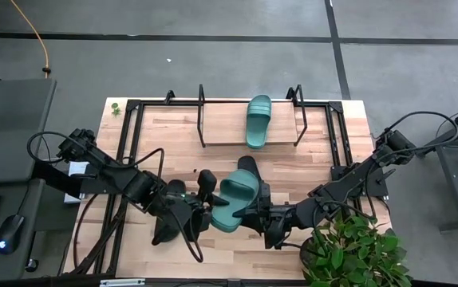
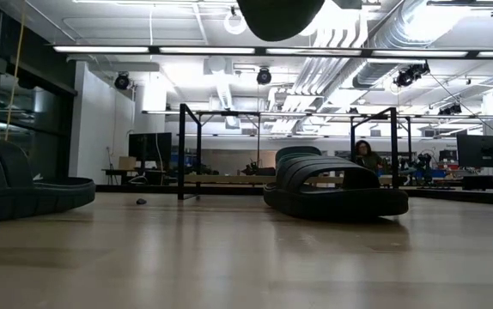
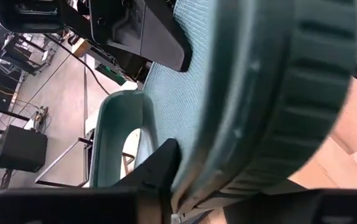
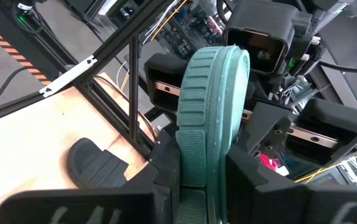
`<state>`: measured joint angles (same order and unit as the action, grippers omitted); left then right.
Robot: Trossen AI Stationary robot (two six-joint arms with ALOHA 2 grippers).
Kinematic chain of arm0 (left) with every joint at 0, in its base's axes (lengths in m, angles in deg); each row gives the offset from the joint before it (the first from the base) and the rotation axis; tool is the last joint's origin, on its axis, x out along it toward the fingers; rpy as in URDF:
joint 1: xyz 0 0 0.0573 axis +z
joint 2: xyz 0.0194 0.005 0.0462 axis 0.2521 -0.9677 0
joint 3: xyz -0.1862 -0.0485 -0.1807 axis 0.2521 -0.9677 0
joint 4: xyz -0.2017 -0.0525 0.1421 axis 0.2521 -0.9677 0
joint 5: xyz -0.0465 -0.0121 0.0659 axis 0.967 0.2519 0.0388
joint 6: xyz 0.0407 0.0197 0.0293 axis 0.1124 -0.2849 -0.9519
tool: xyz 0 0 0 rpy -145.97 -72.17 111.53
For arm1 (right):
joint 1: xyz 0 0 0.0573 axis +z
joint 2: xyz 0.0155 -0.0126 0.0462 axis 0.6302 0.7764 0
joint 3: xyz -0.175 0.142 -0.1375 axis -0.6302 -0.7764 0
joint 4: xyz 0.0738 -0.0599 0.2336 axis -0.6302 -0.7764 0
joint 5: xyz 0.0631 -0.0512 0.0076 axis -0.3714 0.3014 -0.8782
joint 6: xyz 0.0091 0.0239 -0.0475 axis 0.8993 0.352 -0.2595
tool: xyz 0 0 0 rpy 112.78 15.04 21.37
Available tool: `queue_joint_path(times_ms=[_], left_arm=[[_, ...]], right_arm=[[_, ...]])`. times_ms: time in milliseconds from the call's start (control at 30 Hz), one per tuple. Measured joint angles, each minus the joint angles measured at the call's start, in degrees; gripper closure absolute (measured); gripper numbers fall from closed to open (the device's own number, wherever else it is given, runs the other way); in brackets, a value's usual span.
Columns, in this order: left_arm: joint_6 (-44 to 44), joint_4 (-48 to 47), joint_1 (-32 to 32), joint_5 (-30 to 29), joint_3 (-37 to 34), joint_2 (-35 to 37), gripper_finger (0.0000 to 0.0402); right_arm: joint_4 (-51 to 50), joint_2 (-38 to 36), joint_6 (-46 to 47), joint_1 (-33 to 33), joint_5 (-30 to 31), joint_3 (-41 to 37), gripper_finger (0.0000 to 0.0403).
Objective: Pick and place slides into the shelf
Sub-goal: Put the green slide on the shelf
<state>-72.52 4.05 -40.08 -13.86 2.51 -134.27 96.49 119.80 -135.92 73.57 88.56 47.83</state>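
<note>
Both my tools, left (image 1: 205, 209) and right (image 1: 254, 214), pinch one ribbed teal-green slide sandal (image 1: 235, 201) above the wooden desk (image 1: 309, 159). Another teal slide (image 1: 258, 120) lies on the far light-board shelf (image 1: 221, 127).

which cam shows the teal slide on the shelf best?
High view: the teal slide on the shelf lies whole on the shelf board between the frame bars. In the low view I cannot pick it out with certainty. Both wrist views show only the other teal slide, held between the two grippers.

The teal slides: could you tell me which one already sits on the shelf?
The teal slide lying flat on the shelf; the other teal slide is held between left pincer and right pincer.
</note>
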Motion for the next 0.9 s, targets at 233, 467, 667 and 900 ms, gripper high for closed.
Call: queue_joint_path(times_ms=[233,467,667,900], left_arm=[[0.0,0.0,0.0,-0.3,0.0,0.0,0.0326],[0.3,-1.3,0.1,-3.3,0.0,0.0,0.0308],[0.5,-2.1,0.1,-5.7,0.0,0.0,0.033],[0.4,-4.4,0.0,-11.4,0.0,0.0,0.0321]], right_arm=[[0.1,0.0,0.3,0.0,1.6,0.0,0.0336],[-0.2,0.0,-0.1,0.1,8.5,0.0,0.029],[-0.2,0.0,-0.6,0.5,12.9,0.0,0.0245],[0.2,0.0,-1.2,1.6,18.1,0.0,0.0214]])
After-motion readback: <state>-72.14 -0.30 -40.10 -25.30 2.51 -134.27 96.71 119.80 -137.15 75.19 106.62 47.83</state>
